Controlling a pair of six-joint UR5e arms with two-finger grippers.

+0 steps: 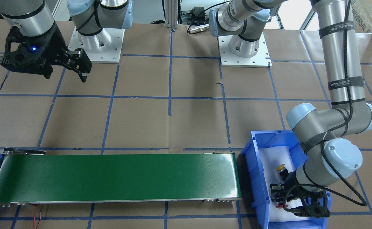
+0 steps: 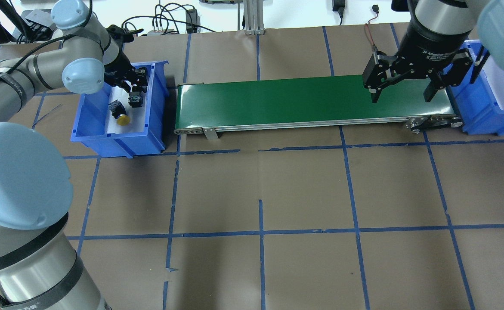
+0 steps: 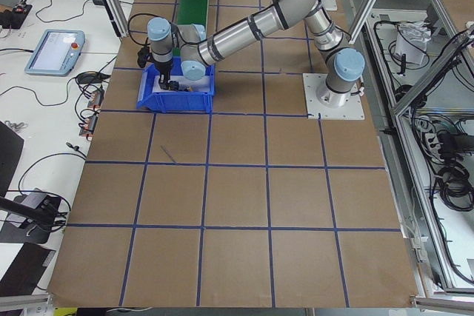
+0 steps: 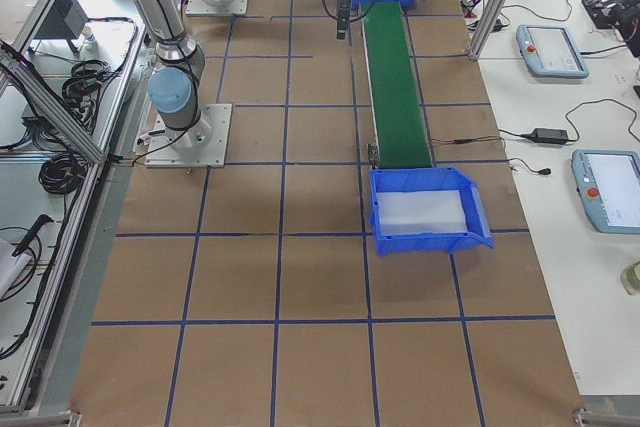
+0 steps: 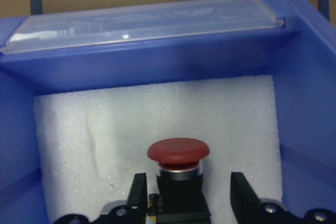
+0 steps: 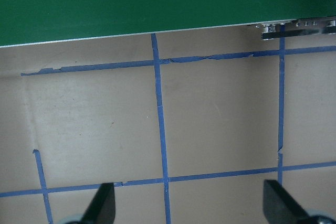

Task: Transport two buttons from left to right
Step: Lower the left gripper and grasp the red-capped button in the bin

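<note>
- The red mushroom-capped push-button (image 5: 177, 153) lies on white foam padding (image 5: 105, 129) inside the blue plastic bin (image 2: 118, 144) at the left end of the green conveyor belt (image 2: 277, 99).
- The yellow-capped push-button (image 2: 122, 119) lies on its side just beside it in the same bin.
- The left claw (image 5: 187, 178) is spread open, with one finger on either side of the red button's black barrel and a gap on both sides.
- The right claw (image 2: 401, 95) hangs open and empty above the bare table beside the belt.
- Both buttons look small, light and rigid. The domed caps look glossy and likely to slip.
- The black barrel, or the flat sides of the square block, seems the safer hold.
- A black strap (image 1: 346, 83) on the left arm reads "WANJEED".
- The right claw's body seems to read "2F Adaptive".
- No writing can be read on the buttons.
</note>
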